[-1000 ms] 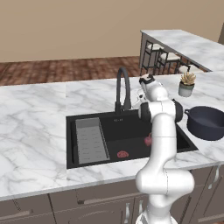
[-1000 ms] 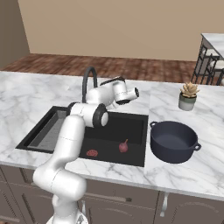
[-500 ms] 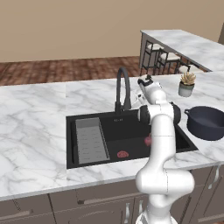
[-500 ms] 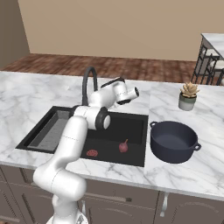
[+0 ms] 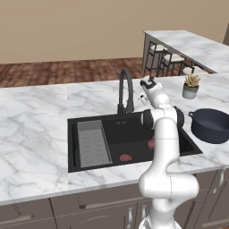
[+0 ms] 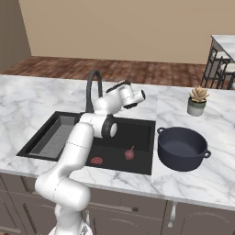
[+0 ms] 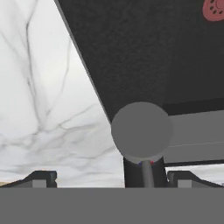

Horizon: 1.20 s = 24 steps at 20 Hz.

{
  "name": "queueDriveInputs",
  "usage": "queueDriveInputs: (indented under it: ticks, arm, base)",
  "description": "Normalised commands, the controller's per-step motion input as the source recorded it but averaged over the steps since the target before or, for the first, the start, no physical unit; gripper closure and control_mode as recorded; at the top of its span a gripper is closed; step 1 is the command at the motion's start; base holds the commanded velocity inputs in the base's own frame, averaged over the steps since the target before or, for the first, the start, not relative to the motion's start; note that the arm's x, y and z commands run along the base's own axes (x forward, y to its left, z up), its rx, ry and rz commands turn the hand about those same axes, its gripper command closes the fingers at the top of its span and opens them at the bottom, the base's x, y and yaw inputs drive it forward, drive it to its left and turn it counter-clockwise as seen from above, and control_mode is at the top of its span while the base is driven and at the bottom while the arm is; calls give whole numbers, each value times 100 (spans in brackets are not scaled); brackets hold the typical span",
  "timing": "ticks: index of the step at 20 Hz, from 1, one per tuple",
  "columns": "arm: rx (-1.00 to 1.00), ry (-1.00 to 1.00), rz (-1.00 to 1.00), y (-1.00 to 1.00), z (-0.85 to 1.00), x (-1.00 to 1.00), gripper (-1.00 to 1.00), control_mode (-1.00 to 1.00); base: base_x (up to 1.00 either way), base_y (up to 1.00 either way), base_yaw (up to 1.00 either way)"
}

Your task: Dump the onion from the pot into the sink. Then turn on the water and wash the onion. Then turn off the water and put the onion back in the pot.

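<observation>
1. Marble counter (image 5: 36, 134) runs across a kitchen with tan walls and a brick-coloured floor; I take the sink (image 5: 89, 126) as my landmark.
2. My gripper (image 6: 141, 95) sits above the sink's back edge, just right of the faucet (image 5: 126, 89); its jaws stand fully apart, grasping nothing.
3. From the hand camera I see the faucet's round grey top (image 7: 141, 130) right of centre between the two fingertips (image 7: 41, 177), with the black basin and the red drain (image 7: 215, 8) beyond.
4. The onion (image 6: 130, 153) lies on the sink floor towards its right end, tip up, near the red drain.
5. A grey ribbed tray (image 5: 93, 144) occupies the sink's left part.
6. The pot (image 6: 182, 148) stands upright on the counter just right of the sink.
7. A small potted plant (image 6: 197, 101) stands behind the pot, well apart from the sink.
</observation>
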Motion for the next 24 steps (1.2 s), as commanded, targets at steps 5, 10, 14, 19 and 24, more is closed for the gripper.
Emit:
queueDriveInputs:
  ticks: [5,10,14,19,24]
  arm:
    - [0,0,0,31,-9,-14,-100,-100]
    - [0,0,0,23,-18,-7,-100,-100]
    - [0,0,0,0,-21,0,-100,-100]
    - [0,0,0,0,-12,0,100,-100]
    - [0,-2,0,0,-3,0,100,-100]
  base:
    - [0,0,0]
    - [0,0,0]
    - [0,0,0]
    - [0,0,0]
    - [0,0,0]
